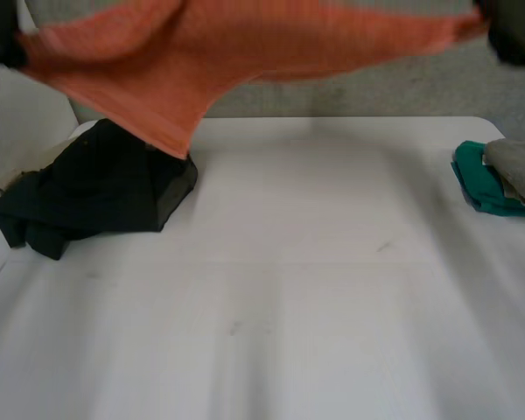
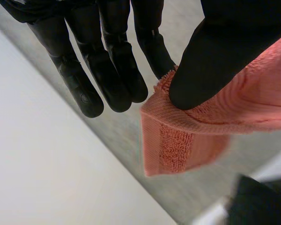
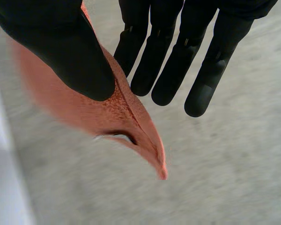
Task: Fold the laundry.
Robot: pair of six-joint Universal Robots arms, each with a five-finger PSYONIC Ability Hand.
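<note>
Pinching corners of the orange towel (image 1: pixel 245 44), left hand (image 2: pixel 225 51) and right hand (image 3: pixel 51 42) stretch it aloft

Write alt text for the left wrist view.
The left hand pinches a corner of an orange towel under its thumb, other fingers straight. A black cloth lies past the towel's corner.
</note>
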